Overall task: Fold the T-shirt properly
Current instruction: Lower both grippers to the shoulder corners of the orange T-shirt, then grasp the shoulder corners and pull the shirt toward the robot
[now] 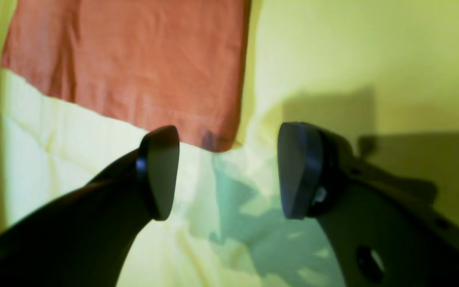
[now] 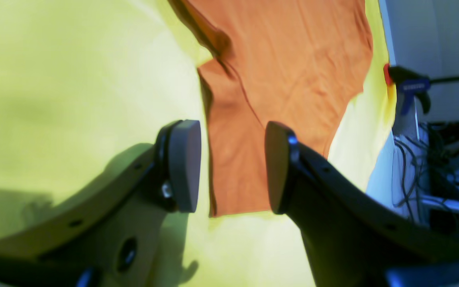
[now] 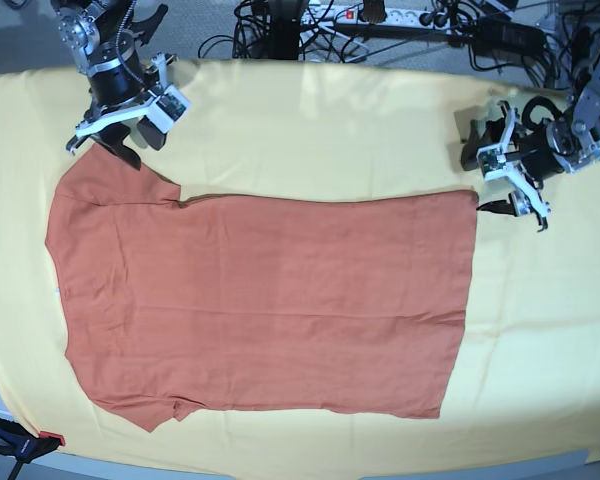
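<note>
One rust-orange short-sleeved T-shirt (image 3: pixel 260 300) lies flat across the middle of one pale yellow cloth-covered tabletop (image 3: pixel 330 130). Two black grippers hover: the right gripper (image 3: pixel 108 145) near the far left corner, the left gripper (image 3: pixel 510 205) by the right edge, both spread, holding nothing.

T-shirt (image 3: pixel 265 305) flat on cloth (image 3: pixel 320 130) (centred)
</note>
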